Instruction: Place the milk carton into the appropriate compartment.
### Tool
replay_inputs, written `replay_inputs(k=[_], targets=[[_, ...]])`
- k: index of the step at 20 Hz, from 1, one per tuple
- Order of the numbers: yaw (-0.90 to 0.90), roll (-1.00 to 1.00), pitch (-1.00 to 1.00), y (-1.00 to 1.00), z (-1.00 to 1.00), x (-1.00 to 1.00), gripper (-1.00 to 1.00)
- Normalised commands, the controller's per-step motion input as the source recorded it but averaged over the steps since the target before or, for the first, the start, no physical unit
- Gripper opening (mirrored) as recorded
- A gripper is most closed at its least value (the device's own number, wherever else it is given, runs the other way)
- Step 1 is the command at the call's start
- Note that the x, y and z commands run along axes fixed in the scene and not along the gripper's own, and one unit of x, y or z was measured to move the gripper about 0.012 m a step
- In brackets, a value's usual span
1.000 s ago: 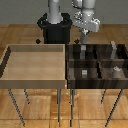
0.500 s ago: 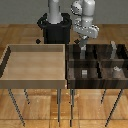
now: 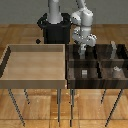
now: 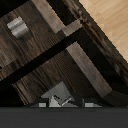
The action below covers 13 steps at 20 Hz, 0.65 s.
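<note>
Wrist view alone shows milk carton [image 4: 59, 96] between fingertips

The hand [image 3: 82, 48] hangs low over a rear compartment of the dark divided bin [image 3: 95, 82], beside the empty light tray [image 3: 34, 81].

The arm [image 3: 82, 22] is white with grey joints, on a black base [image 3: 54, 31]. The open tray [image 3: 35, 62] is pale tan wood; the divided bin [image 3: 95, 62] beside it is dark brown with streaky grain — plain in the wrist view. Small items inside — a cube [image 3: 84, 73], a slim box [image 3: 113, 49] — are grey. The floor [image 3: 20, 35] is honey-coloured planks.
</note>
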Motion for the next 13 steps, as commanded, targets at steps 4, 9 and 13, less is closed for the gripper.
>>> replay_inputs(k=[4, 9, 13], targets=[[0.0, 0.0, 0.0, 0.0, -0.5, 0.0, -1.0], [0.0, 0.0, 0.0, 0.0, -0.8, 0.0, -1.0], [0.0, 0.0, 0.0, 0.0, 0.0, 0.0, 1.0]])
